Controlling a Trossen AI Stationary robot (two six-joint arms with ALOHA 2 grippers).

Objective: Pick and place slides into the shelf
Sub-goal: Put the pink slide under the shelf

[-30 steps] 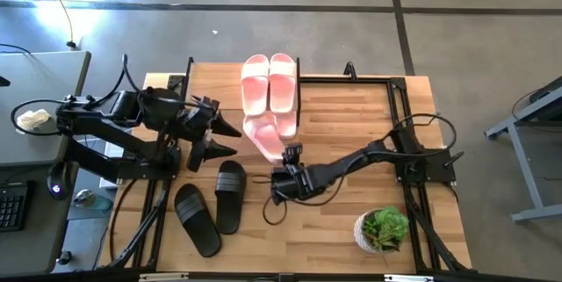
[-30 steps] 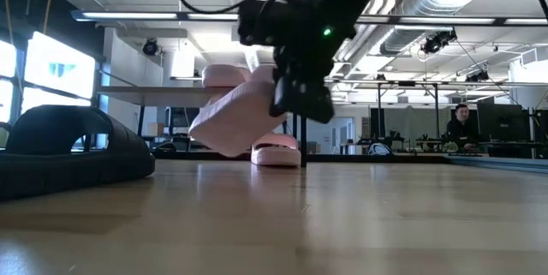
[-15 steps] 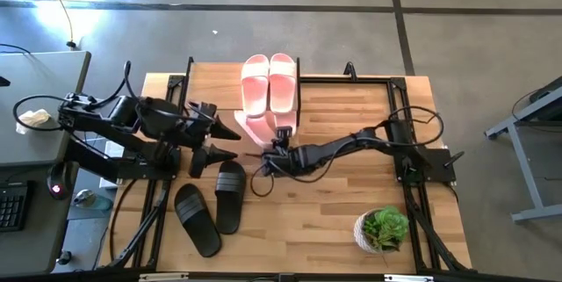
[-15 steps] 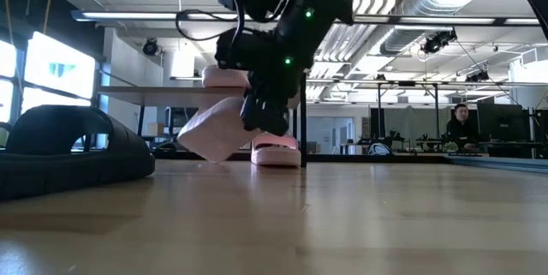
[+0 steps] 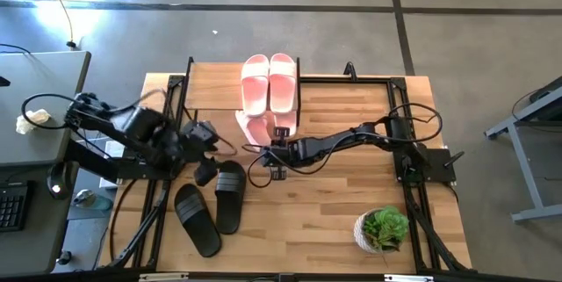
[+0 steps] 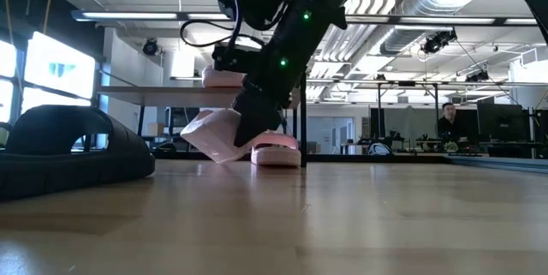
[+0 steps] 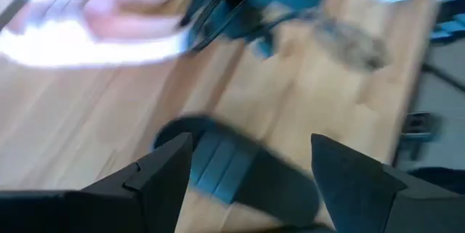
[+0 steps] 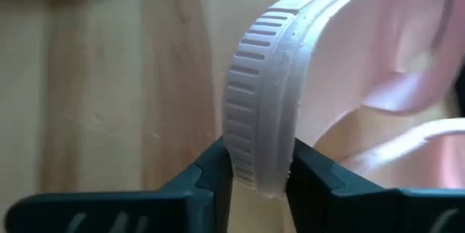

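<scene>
Two pale pink slides (image 5: 269, 83) lie on the shelf's top board (image 5: 213, 84) at the table's far edge. A third pink slide (image 6: 276, 150) sits under the shelf on the table. My right gripper (image 5: 276, 138) is in front of the shelf, shut on a fourth pink slide (image 5: 249, 126). Two black slides (image 5: 230, 196) (image 5: 195, 220) lie flat on the table, near and left. My left gripper (image 5: 208, 164) hangs open high above the black slides. My right gripper pinches the pink slide's ribbed sole edge (image 8: 256, 135) between its two fingers (image 8: 215, 168), at the rounded end of the sole. The fingers reach in from the table's right, slanting down. The slide is tilted (image 6: 218, 134), its low edge at or just above the table.
A potted plant (image 5: 382, 227) stands near the right front corner. Black cables loop in the air by the right gripper (image 5: 261, 172). The shelf's thin black legs (image 6: 302, 134) stand just behind the held slide. Bare wood lies to the right of the shelf.
My right gripper has carried the pink slide toward the far edge and left, up to the shelf's front, and lower. The slide has turned from steeply tilted to lower and flatter. My left gripper has drawn back left and tipped down over the black slides.
</scene>
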